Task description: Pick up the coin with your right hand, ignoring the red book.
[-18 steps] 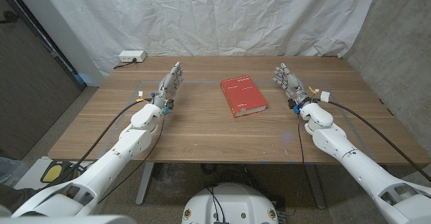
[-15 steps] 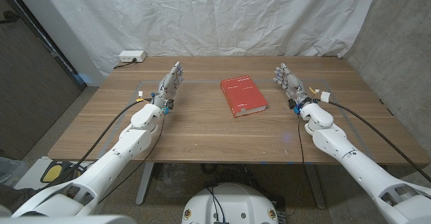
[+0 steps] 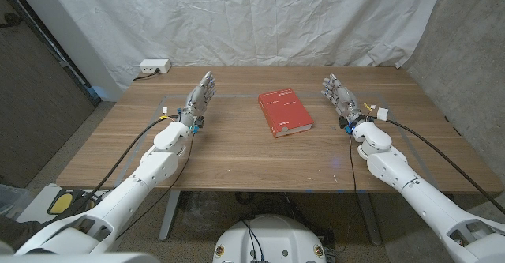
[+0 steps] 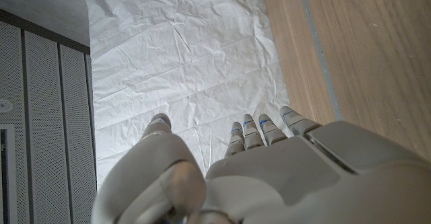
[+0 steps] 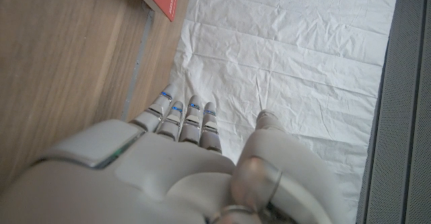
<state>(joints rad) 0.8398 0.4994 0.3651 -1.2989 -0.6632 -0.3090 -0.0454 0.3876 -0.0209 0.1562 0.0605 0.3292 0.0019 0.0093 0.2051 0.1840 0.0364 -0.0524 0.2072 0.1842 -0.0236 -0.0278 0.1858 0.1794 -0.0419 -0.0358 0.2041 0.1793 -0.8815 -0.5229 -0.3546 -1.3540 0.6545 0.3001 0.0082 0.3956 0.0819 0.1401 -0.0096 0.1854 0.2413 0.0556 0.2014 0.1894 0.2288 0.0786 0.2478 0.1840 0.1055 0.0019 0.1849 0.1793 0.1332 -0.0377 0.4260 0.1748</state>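
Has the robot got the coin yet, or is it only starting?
Only starting, it seems. Nothing looks done: the right hand is over the table with fingers apart, holding nothing, to the right of the red book. The left hand holds nothing either. I cannot make out a coin on the table, so finding it, reaching and picking it up are all left. The book lies untouched.

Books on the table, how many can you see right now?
1. The red book lies flat on the wooden table, roughly midway between the left hand and right hand. Nothing in view could hide another.
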